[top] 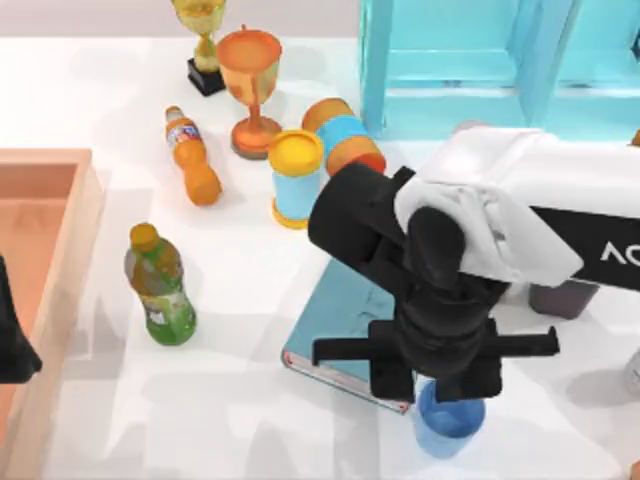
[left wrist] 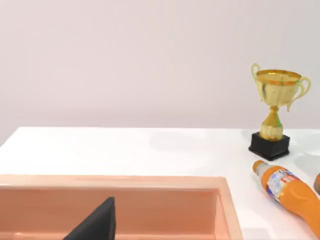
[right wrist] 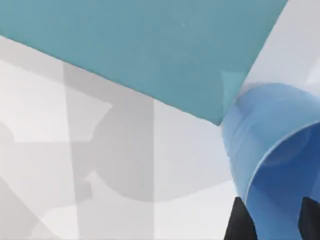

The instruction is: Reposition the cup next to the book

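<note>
Hovering over the cup's rim, the right gripper (top: 437,385) hangs at the front of the surface (top: 250,420), its fingers (right wrist: 240,222) open above the cup. The translucent blue cup sits directly beneath the gripper, just beside the near corner of the teal book (top: 340,310), close to touching it. At the left edge, the left gripper (top: 12,345) is parked over the peach tray (top: 60,260); whether it is clenched cannot be told.
</note>
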